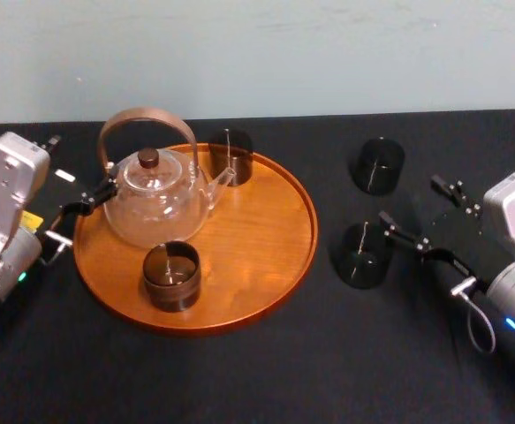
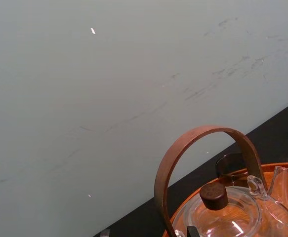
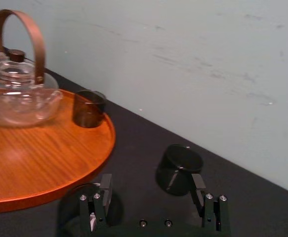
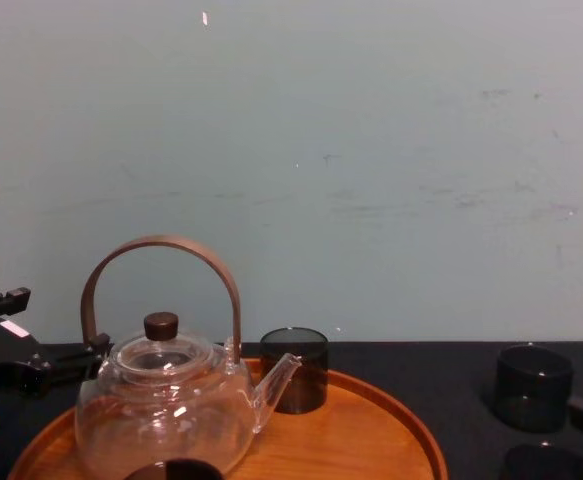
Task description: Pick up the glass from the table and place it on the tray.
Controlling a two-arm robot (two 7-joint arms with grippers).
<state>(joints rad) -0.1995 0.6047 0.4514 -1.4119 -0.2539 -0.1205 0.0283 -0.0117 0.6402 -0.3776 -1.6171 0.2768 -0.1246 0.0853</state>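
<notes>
Glass (image 1: 363,254), nearer of two on the tabletop (image 1: 239,371), lies just left of the wide-open, empty right claw (image 1: 410,200); left claw (image 1: 80,166) open by teapot (image 1: 155,199).

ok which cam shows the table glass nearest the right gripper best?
Head view: the near glass stands whole on the table, beside the open right gripper. Right wrist view has the glass partly behind a finger; chest view crops it at the bottom edge.

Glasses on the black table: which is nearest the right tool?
The front glass, closer to the robot; the open right tool sits beside it, unlike the rear glass.
</notes>
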